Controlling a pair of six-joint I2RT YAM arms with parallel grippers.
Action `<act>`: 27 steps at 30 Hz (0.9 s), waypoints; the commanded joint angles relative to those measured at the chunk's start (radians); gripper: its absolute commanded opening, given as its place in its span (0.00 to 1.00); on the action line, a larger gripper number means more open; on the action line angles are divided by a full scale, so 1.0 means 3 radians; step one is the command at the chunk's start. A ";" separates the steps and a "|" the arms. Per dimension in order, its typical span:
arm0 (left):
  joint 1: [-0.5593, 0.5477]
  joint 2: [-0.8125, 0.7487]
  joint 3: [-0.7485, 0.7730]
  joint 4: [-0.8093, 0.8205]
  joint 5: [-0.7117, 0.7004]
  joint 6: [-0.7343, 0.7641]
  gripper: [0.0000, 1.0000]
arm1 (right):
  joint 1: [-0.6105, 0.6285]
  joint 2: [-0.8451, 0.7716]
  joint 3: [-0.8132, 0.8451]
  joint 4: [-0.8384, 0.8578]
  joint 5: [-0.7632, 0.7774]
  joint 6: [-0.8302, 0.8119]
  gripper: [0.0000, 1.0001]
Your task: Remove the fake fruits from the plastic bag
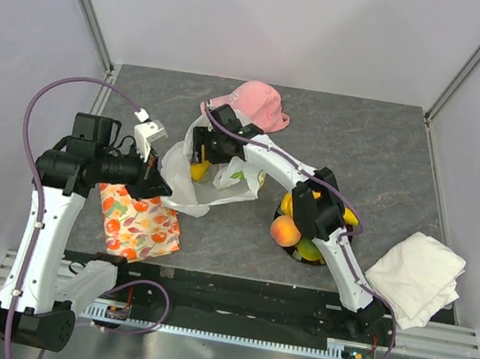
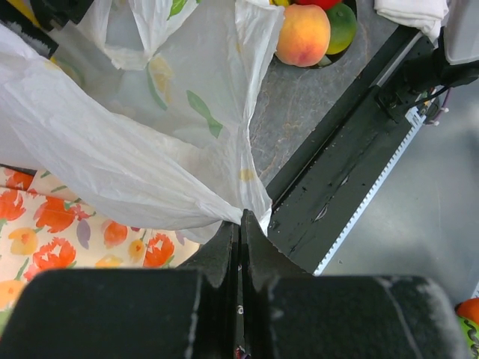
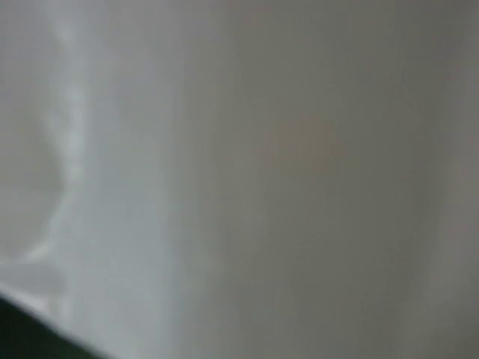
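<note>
My left gripper (image 2: 241,223) has its fingers pressed together on a fold of the plastic bag (image 2: 127,157). I judge this is to anchor the thin film and hold the mouth taut while the other arm works inside. The bag lies mid-table, a little toward the left edge, with its pinched corner over the flowered cloth (image 1: 139,222).

My right gripper (image 1: 202,144) reaches into the bag's mouth from the far side. Its wrist camera shows only blurred white plastic, but its fingers are spread. A yellow fruit (image 1: 198,171) shows just beside it in the bag.

A peach (image 1: 286,231) and a lime (image 2: 342,26) already sit in a dark dish (image 1: 314,257) toward the near edge, right of the bag. I take that as the drop spot.
</note>
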 commanded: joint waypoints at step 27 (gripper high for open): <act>-0.0029 0.0403 0.0055 0.1130 -0.0101 -0.0226 0.02 | -0.0499 -0.2961 -0.1756 -0.0678 -0.1477 -0.1517 0.18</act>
